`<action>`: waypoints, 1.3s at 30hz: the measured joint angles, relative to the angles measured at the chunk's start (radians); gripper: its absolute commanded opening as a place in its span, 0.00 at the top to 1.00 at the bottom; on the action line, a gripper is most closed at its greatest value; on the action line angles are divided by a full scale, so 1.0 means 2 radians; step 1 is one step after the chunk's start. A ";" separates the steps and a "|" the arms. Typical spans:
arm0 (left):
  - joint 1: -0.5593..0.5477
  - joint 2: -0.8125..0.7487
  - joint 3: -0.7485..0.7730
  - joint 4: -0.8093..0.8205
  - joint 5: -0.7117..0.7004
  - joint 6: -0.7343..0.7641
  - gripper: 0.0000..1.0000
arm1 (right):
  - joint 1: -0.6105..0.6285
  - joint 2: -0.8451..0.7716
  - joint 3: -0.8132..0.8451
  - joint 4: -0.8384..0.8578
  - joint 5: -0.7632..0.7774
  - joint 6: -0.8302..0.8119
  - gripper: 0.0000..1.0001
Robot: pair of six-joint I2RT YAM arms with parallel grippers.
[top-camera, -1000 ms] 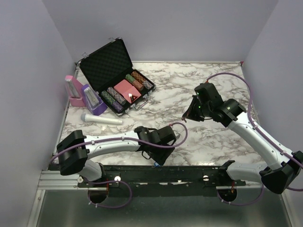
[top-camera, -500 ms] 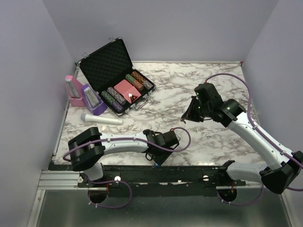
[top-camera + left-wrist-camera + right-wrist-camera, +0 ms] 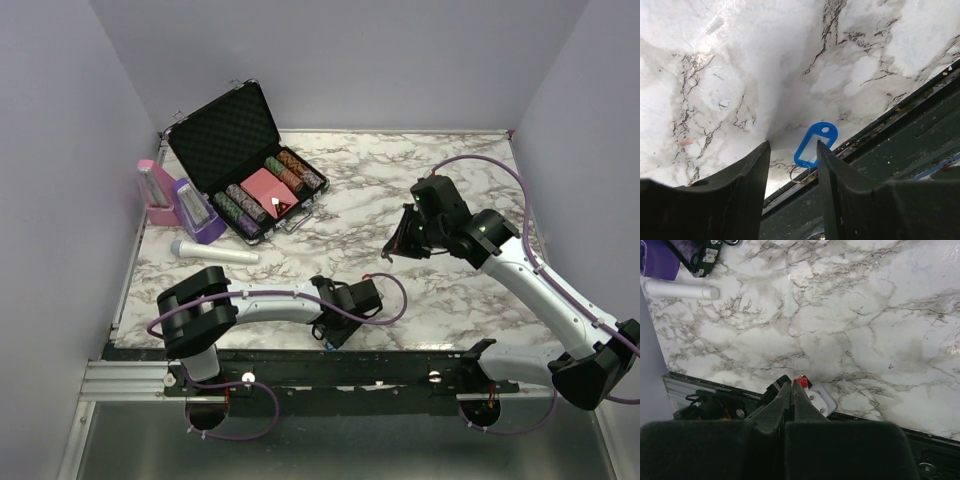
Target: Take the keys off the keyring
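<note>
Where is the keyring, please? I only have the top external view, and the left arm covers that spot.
Observer: The left wrist view shows the keyring, blue tag and thin ring, lying on the table at its near edge.
Operator: Is the left gripper closed on it?
Observer: No, the left gripper is open, with the keyring showing in its gap.
Operator: And the right gripper?
Observer: The right wrist view shows the right gripper shut, apparently empty.
</note>
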 measured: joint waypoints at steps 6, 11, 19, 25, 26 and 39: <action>0.008 0.006 0.007 -0.002 -0.003 0.003 0.52 | 0.000 0.000 0.000 -0.003 0.000 -0.005 0.99; 0.040 0.017 0.019 0.002 -0.003 0.008 0.56 | 0.000 0.000 0.000 -0.011 0.000 -0.007 0.99; 0.107 0.052 0.062 0.009 0.002 0.037 0.61 | 0.000 -0.001 0.020 -0.031 0.014 -0.007 0.99; 0.155 0.078 0.100 0.009 0.003 0.052 0.62 | 0.000 -0.004 0.038 -0.039 0.040 -0.004 0.99; 0.163 0.082 0.106 0.007 0.003 0.055 0.62 | 0.000 -0.006 0.038 -0.038 0.044 -0.002 0.99; 0.220 0.101 0.231 -0.061 -0.014 0.054 0.59 | 0.000 -0.026 0.053 -0.059 0.097 0.008 0.99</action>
